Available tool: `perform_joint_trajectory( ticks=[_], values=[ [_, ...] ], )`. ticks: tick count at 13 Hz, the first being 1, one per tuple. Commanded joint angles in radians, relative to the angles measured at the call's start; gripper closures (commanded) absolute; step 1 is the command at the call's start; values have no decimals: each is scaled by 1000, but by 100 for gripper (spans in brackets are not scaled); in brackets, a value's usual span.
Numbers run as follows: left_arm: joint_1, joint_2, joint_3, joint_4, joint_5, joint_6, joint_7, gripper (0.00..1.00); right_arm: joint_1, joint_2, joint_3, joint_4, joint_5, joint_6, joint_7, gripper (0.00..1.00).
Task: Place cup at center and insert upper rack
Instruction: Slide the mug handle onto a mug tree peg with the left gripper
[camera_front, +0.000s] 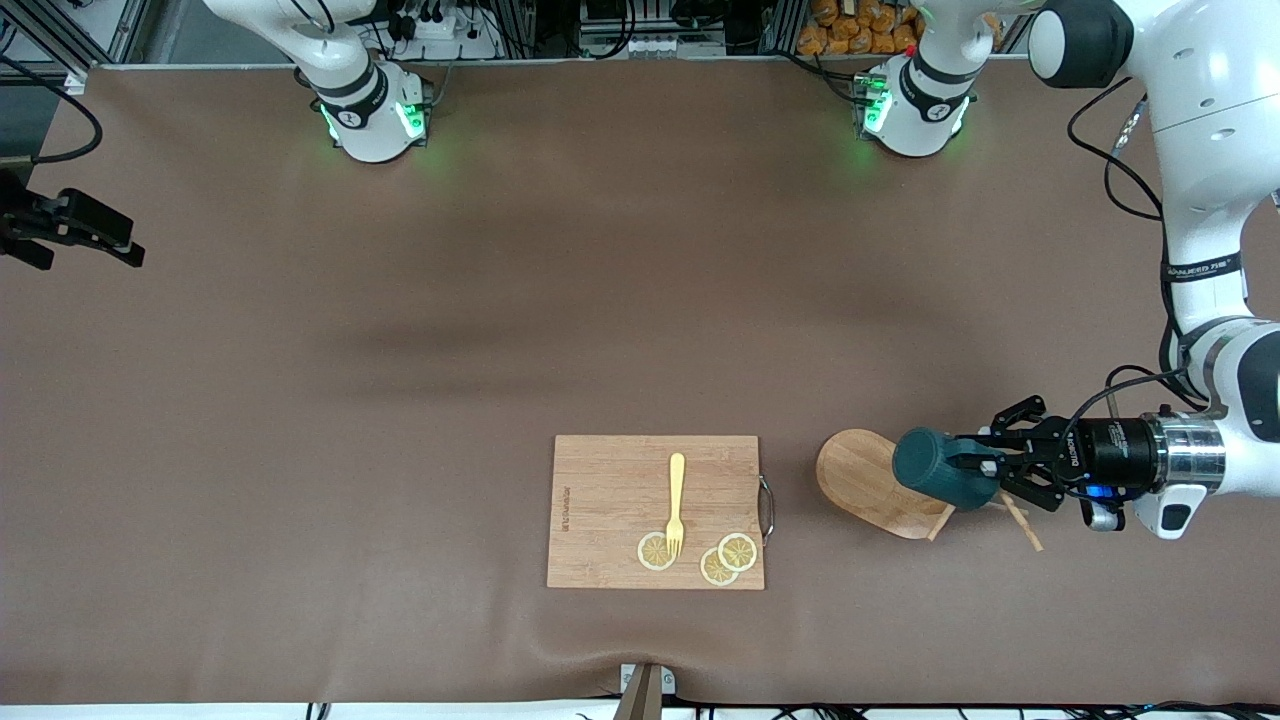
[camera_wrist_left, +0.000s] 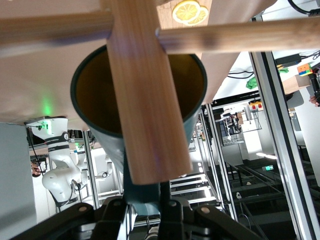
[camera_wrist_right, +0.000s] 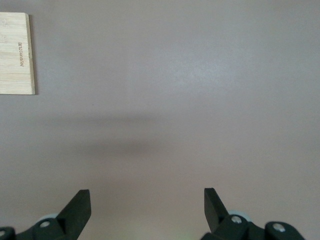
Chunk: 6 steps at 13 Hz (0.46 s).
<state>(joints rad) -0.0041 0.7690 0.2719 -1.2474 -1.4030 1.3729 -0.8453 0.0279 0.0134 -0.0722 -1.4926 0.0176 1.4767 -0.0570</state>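
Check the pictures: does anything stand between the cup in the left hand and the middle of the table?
The rack's post stands just outside the cup, held by the left hand. Past that, only bare table shows; the cutting board lies nearer the camera.

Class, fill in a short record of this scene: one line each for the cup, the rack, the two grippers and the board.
cup: teal cup, lying sideways in the left gripper's grip, over the rack
upper rack: wooden rack, on the table beside the board
left gripper: left gripper, shut on the cup's handle
right gripper: right gripper, open, waiting over bare table
cutting board: board, carrying a fork and lemon slices
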Motion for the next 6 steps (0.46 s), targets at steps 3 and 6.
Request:
perform_joint_trajectory(
  ticks=[3,6],
  values=[
    [10,15,-6,6,-45,-15,12,100,-5,-12,8,-11,4,11,-3,0],
    [10,23,-6,6,-62,-15,11,100,-5,-12,8,-12,4,14,-3,0]
  ],
)
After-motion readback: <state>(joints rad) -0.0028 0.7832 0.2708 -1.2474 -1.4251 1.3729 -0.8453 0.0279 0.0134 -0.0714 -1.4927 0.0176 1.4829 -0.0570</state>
